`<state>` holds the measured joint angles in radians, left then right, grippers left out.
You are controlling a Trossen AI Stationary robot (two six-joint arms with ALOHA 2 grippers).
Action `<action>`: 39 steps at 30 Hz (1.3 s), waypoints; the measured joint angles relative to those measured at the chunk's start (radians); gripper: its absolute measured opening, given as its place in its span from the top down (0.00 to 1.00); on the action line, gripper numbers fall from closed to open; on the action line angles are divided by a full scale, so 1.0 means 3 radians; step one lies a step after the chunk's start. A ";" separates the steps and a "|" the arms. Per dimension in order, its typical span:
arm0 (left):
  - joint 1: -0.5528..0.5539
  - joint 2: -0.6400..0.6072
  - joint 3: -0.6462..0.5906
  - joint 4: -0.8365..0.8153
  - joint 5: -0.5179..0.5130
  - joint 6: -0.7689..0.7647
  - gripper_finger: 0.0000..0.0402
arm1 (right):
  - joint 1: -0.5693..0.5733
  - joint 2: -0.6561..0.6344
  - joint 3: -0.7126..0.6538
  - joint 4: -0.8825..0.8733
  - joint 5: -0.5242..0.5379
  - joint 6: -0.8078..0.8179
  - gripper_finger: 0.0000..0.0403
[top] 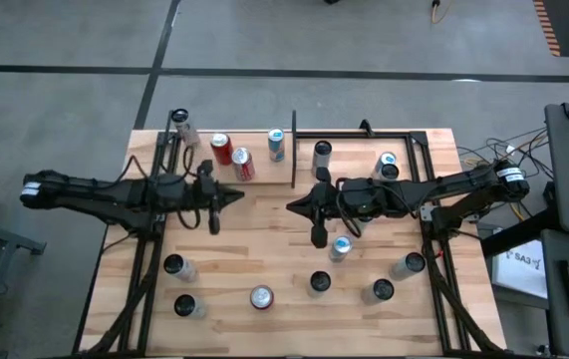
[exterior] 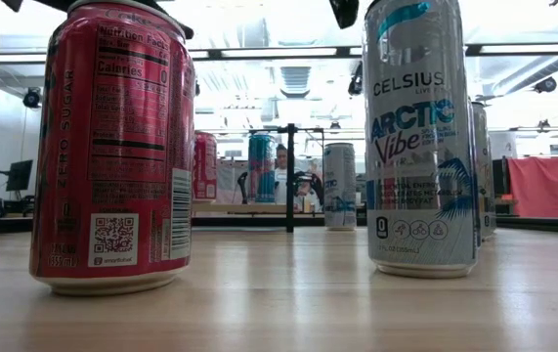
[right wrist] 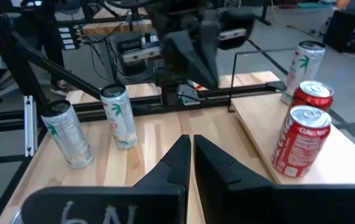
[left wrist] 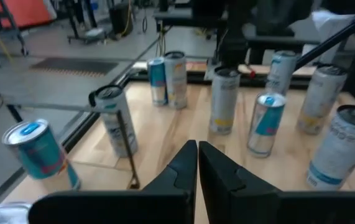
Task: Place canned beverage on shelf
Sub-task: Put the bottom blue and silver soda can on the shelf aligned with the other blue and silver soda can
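The shelf point(top: 264, 172) is a pale plywood panel at the table's far left, with black upright rods point(top: 294, 150) at its right side. Two red cans point(top: 221, 148) point(top: 242, 163) and a blue-and-white can point(top: 276, 143) stand upright on it; the red ones also show in the right wrist view point(right wrist: 303, 140). Several other cans stand on the table, among them a blue-topped one point(top: 341, 247). My left gripper point(top: 238, 197) point(left wrist: 198, 163) is shut and empty just near of the shelf. My right gripper point(top: 292, 206) point(right wrist: 191, 152) is shut and empty at the table's middle, facing it.
A bare black metal frame point(top: 404, 135) stands at the far right, with three cans point(top: 322, 155) point(top: 387, 163) inside it. Several cans stand along the near edge point(top: 261, 297) point(top: 173, 266) point(top: 382, 290). In the low view, a red can point(exterior: 112, 147) and a silver can point(exterior: 420, 137) fill the foreground.
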<state>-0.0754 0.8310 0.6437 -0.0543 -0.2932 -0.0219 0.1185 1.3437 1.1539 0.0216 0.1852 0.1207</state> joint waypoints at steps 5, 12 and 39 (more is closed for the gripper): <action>-0.0074 -0.0043 -0.0139 0.0198 -0.0014 0.0050 1.00 | -0.0002 0.0000 0.0086 -0.0215 0.0007 0.0150 0.97; -0.0072 -0.0051 -0.0095 0.0175 -0.0046 0.0288 1.00 | -0.0002 0.0090 0.0282 -0.0524 0.0004 0.0345 0.97; -0.0071 -0.0110 0.0210 -0.0225 -0.0050 0.0957 1.00 | 0.0022 0.1509 0.2589 -0.4874 -0.0791 0.1282 0.97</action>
<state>-0.0967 0.7979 0.7067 -0.1217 -0.3080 0.2653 0.1252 1.7963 1.9306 -1.4406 -0.0520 0.5054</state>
